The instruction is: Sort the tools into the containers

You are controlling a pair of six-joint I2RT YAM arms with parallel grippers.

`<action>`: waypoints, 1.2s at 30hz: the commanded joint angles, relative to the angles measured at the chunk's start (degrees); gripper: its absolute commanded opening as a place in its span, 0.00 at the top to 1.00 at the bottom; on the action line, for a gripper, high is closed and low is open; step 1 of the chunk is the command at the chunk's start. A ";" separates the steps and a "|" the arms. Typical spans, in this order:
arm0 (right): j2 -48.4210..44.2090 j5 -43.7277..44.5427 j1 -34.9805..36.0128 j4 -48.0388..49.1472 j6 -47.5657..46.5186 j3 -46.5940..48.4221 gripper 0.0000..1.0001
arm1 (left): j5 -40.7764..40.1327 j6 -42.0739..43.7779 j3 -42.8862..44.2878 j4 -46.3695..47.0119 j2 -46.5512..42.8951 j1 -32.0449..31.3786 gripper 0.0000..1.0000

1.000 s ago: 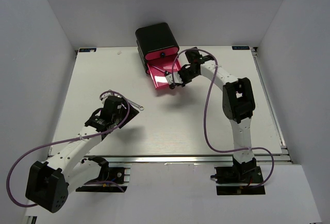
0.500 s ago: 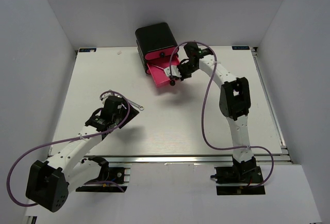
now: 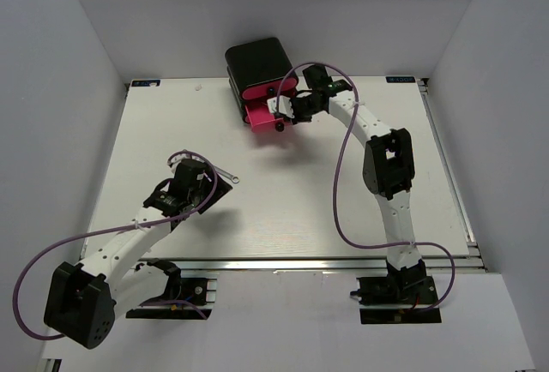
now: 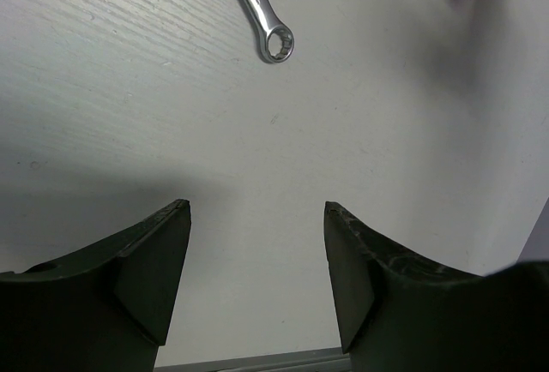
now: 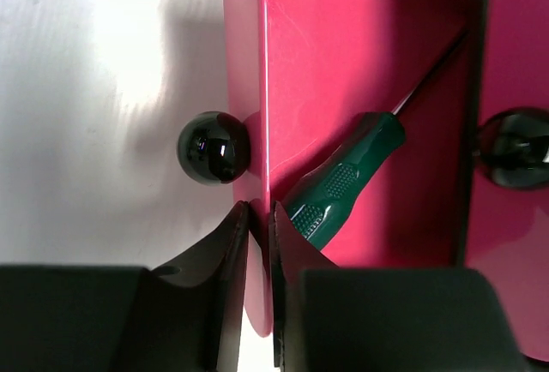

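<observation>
The black chest (image 3: 257,62) stands at the back of the table. Its lowest pink-red drawer (image 3: 257,116) sticks out a short way. My right gripper (image 5: 259,209) is shut on that drawer's thin front wall (image 5: 244,89), just above the dark round knob (image 5: 213,147). Inside the drawer lies a green-handled screwdriver (image 5: 343,179). A silver wrench (image 4: 262,16) lies on the table ahead of my left gripper (image 4: 256,209), which is open, holds nothing and hovers low over the white surface. In the top view the wrench (image 3: 225,174) sits just beyond that gripper (image 3: 206,185).
The knob of the drawer above (image 5: 515,145) shows at the right of the right wrist view. An aluminium rail (image 3: 283,262) runs along the table's near edge. White walls enclose the table on three sides.
My right gripper has moved back and left with the drawer's front wall in its grip, sliding the drawer most of the way into the chest. The left arm has stayed still.
</observation>
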 commanded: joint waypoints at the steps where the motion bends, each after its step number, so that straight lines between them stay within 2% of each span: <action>1: -1.40 -1.79 -0.36 13.54 2.71 4.89 0.84 | 0.55 0.63 0.50 1.45 0.07 0.41 0.27; 7: -0.52 0.32 -0.27 21.53 8.78 3.93 0.75 | 0.82 0.72 0.67 1.45 0.43 0.41 0.27; 11: -0.26 1.21 -0.27 25.15 9.75 2.87 0.57 | 0.82 0.55 0.50 1.36 0.34 0.41 0.27; 12: -0.35 1.29 -0.27 25.58 9.92 2.69 0.48 | 0.82 0.55 0.58 1.36 0.34 0.41 0.27; 14: -1.40 0.94 -0.36 26.64 10.36 0.86 0.39 | 0.82 0.55 0.50 1.36 0.25 0.41 0.27; 17: -3.94 -0.20 -0.36 28.31 11.15 -1.43 0.38 | 0.82 0.55 0.32 1.36 0.16 0.41 0.27; 19: -6.31 -1.51 -0.36 28.49 12.64 -3.45 0.40 | 0.82 0.55 0.41 1.27 0.08 0.41 0.27; 21: -8.60 -3.53 -0.80 28.49 14.31 -6.51 0.50 | 0.73 0.55 0.32 1.19 -0.10 0.41 0.27; 22: -11.13 -4.32 -0.89 28.66 16.41 -7.93 0.57 | 0.64 0.46 0.32 1.18 -0.10 0.41 0.27; 23: -12.46 -5.03 -1.15 28.75 16.95 -9.60 0.72 | 0.64 0.46 0.15 1.18 -0.27 0.41 0.27; 24: -15.35 -6.95 -1.32 28.75 17.04 -13.88 0.80 | 0.73 0.46 -0.20 1.45 -0.45 0.41 0.27; 25: -16.77 -7.58 -1.33 29.54 17.57 -16.53 0.97 | 0.73 0.46 -0.38 1.62 -0.54 0.41 0.27; 26: -19.74 -7.84 -1.33 30.85 18.79 -22.47 1.00 | 0.73 0.46 -0.47 1.97 -0.45 0.41 0.27; 28: -21.96 -8.46 -1.33 31.48 18.55 -27.43 1.00 | 0.90 0.54 -0.47 2.33 -0.02 0.41 0.27; 31: -22.85 -8.29 -1.06 27.54 14.24 -31.84 1.00 | 1.26 0.81 -0.03 2.77 0.86 0.41 0.27; 36: -17.14 -3.11 -0.63 26.82 14.75 -29.22 1.00 | 1.61 0.81 0.32 3.12 1.66 0.41 0.28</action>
